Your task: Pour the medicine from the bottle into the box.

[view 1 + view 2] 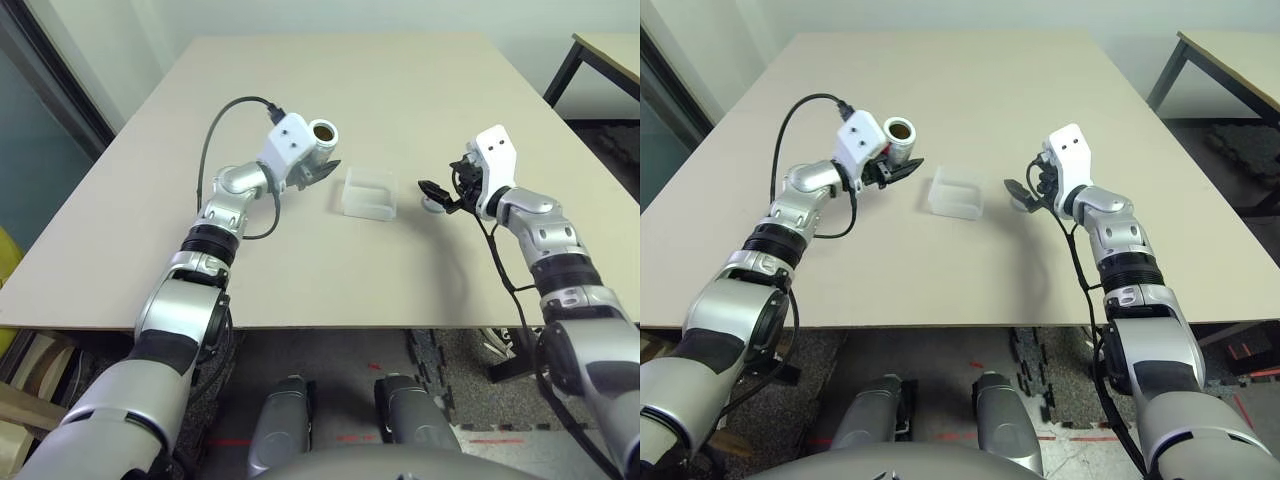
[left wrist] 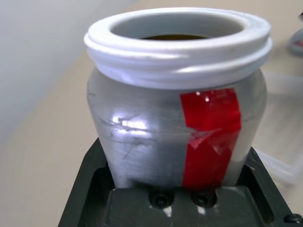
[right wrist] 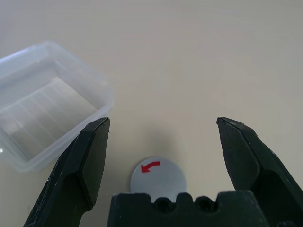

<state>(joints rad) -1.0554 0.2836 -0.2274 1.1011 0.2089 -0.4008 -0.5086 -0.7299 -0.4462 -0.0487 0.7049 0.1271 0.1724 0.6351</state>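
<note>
- Bottle (image 1: 322, 133) sits clenched in my left gripper (image 1: 318, 172), uncapped, raised above the table (image 1: 400, 80) just left of the box (image 1: 369, 193). Its mouth faces up toward my head, so I judge the pour not yet begun; the box looks empty.
- Head views also show my left forearm reaching forward and inward, wrist bent toward the box. My right arm (image 1: 1110, 230) angles in from the other side, its gripper (image 1: 1025, 195) hanging over the cap (image 1: 434, 204), which lies on the table right of the box.
- Left wrist view: my black fingers (image 2: 85, 179) clamp the bottle's body low, red label facing me. Something dark brown shows just inside the rim, likely the medicine (image 2: 173, 36); I cannot make out single pills.
- Right wrist view: my fingers (image 3: 90, 161) stand wide apart, holding nothing. The cap, with a red arrow, lies flat beneath them, apart from the box.
- Left to do: bring the mouth over the box and tip.
</note>
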